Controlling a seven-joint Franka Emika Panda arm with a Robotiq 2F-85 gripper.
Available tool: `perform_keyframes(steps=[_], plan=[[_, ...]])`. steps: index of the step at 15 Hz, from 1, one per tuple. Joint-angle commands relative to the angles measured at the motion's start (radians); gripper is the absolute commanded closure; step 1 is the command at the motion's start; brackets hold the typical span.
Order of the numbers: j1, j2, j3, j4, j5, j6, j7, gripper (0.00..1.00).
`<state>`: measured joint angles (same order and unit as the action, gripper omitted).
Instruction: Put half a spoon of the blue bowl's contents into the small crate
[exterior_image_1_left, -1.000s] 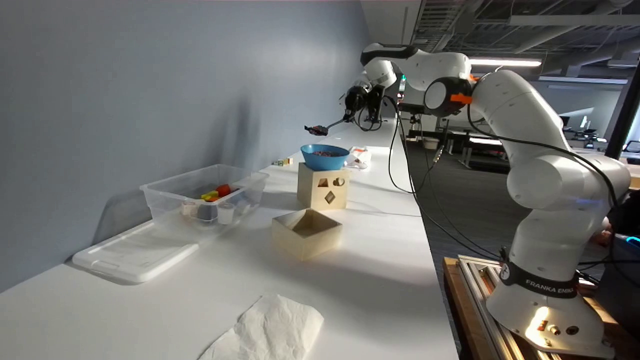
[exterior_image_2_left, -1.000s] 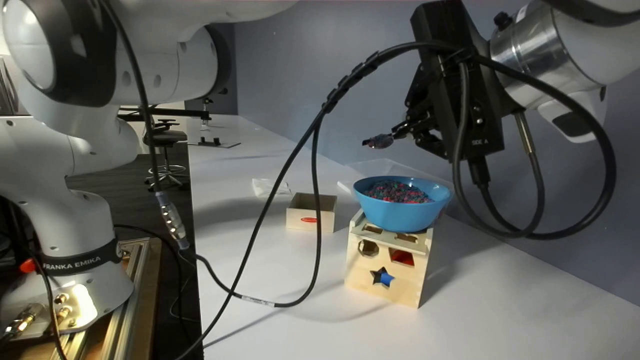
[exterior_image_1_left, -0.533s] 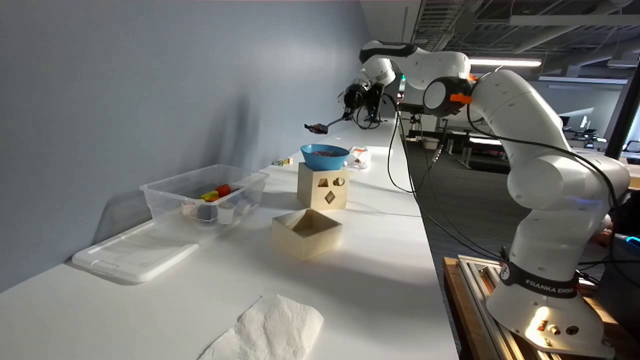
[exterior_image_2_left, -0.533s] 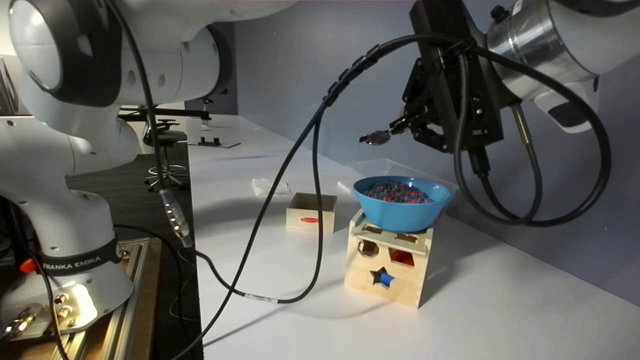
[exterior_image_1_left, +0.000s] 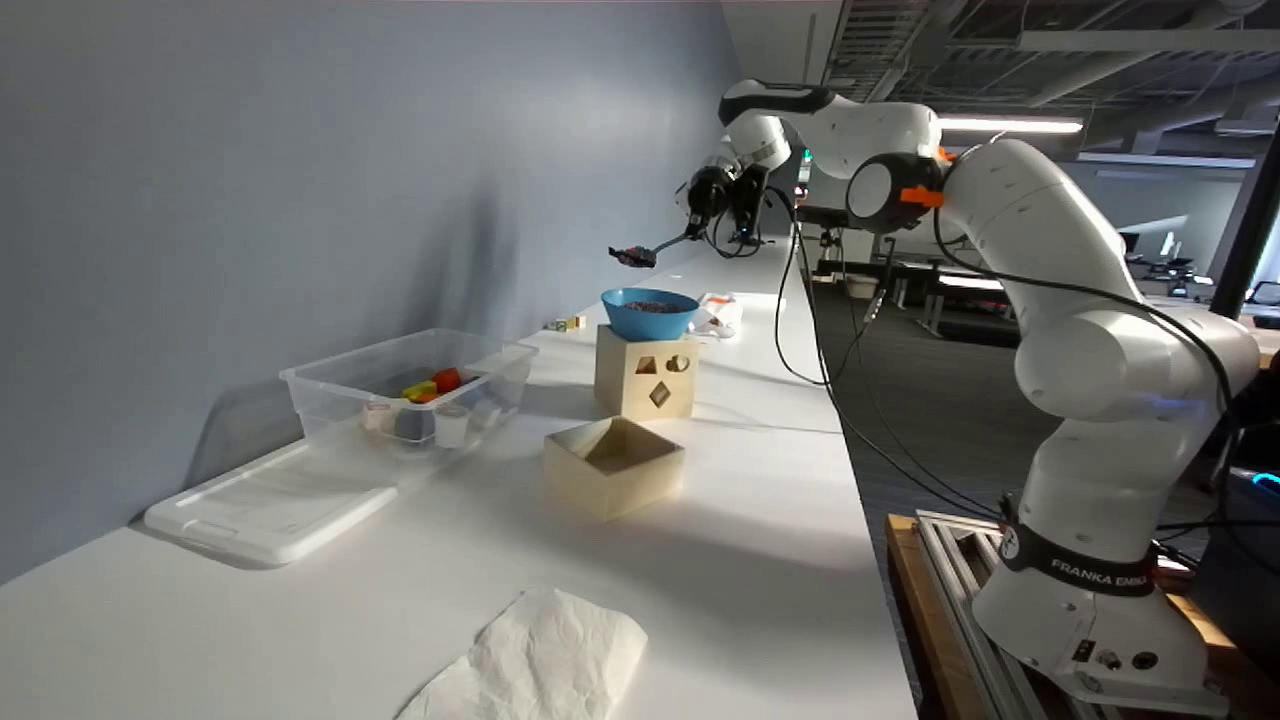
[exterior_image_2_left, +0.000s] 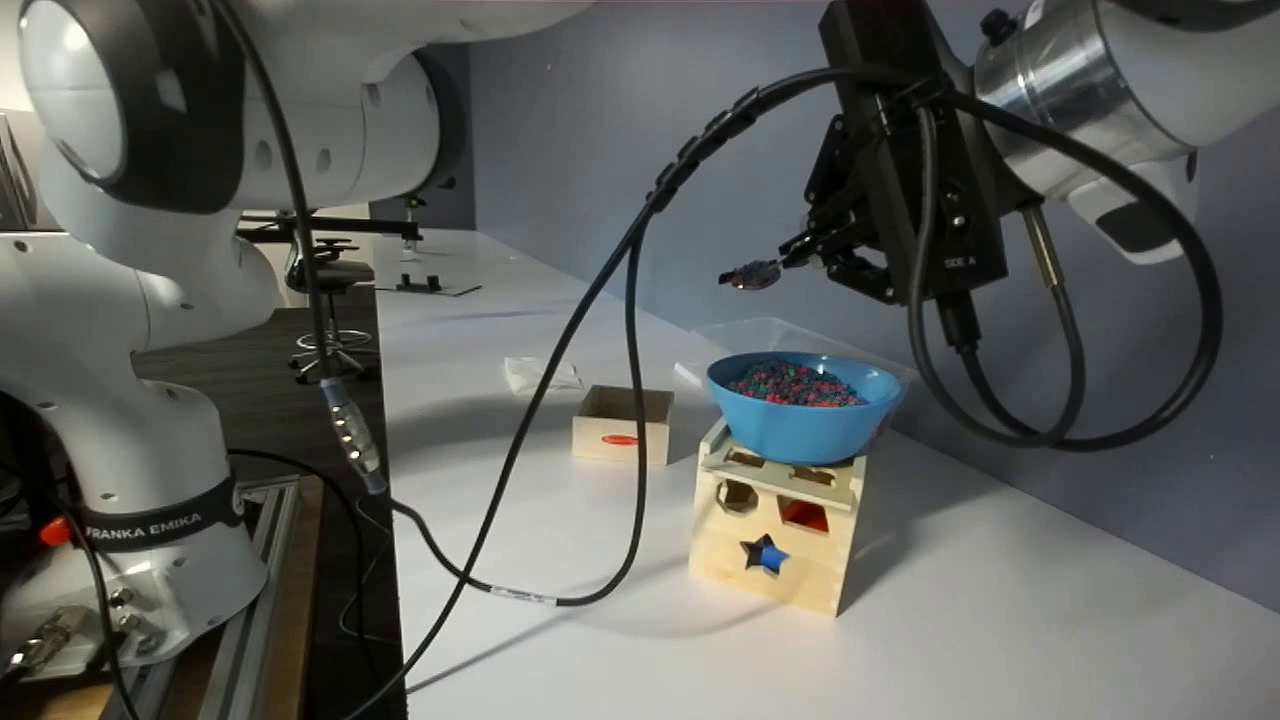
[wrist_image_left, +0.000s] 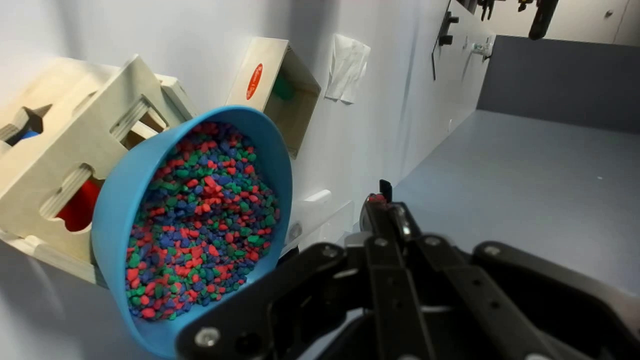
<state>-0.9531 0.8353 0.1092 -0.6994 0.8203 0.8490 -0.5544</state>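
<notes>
Wrist view showed the bowl (wrist_image_left: 116, 200) holding a broad spread of red, green and blue bits (wrist_image_left: 210, 215). It stood on the cut-out box (wrist_image_left: 65, 160), and a red thing (exterior_image_2_left: 806, 516) and a blue thing (exterior_image_2_left: 772, 556) showed through that box's openings. The gripper (exterior_image_2_left: 795, 254) was clamped on the handle of the spoon (exterior_image_1_left: 668, 245), which sloped down to its head in an exterior view. The head carried a small heap of bits, red among them. In both exterior views the spoon was higher than the bowl and apart from it; whether it was straight over the bowl I could not tell.

Near the box, on the table (exterior_image_1_left: 780, 560), sat the crate (wrist_image_left: 270, 55), open at the top, a red oval (wrist_image_left: 254, 81) on one side and something green (wrist_image_left: 283, 88) inside, too hidden to name. A paper towel (wrist_image_left: 348, 70) lay beyond it. In an exterior view, a clear tub (exterior_image_1_left: 330, 420) with red and yellow things (exterior_image_1_left: 447, 380) stood near the wall (exterior_image_1_left: 300, 150), a lid (exterior_image_1_left: 275, 510) flat beside it.
</notes>
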Motion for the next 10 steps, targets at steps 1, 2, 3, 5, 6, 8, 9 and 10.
perform_keyframes(steps=[1,2,3,5,6,8,9,10], plan=[[0.0,0.0,0.0,0.0,0.0,0.0,0.0,0.95],[0.0,0.0,0.0,0.0,0.0,0.0,0.0,0.95],[0.0,0.0,0.0,0.0,0.0,0.0,0.0,0.99],[0.015,-0.005,0.003,-0.016,-0.005,0.004,-0.008,0.99],[0.02,-0.006,0.004,-0.023,-0.006,0.003,-0.013,0.99],[0.039,-0.009,0.005,-0.031,-0.012,-0.003,-0.021,0.99],[0.048,-0.01,0.005,-0.034,-0.014,-0.005,-0.022,0.99],[0.058,-0.011,0.004,-0.038,-0.015,-0.007,-0.023,0.99]])
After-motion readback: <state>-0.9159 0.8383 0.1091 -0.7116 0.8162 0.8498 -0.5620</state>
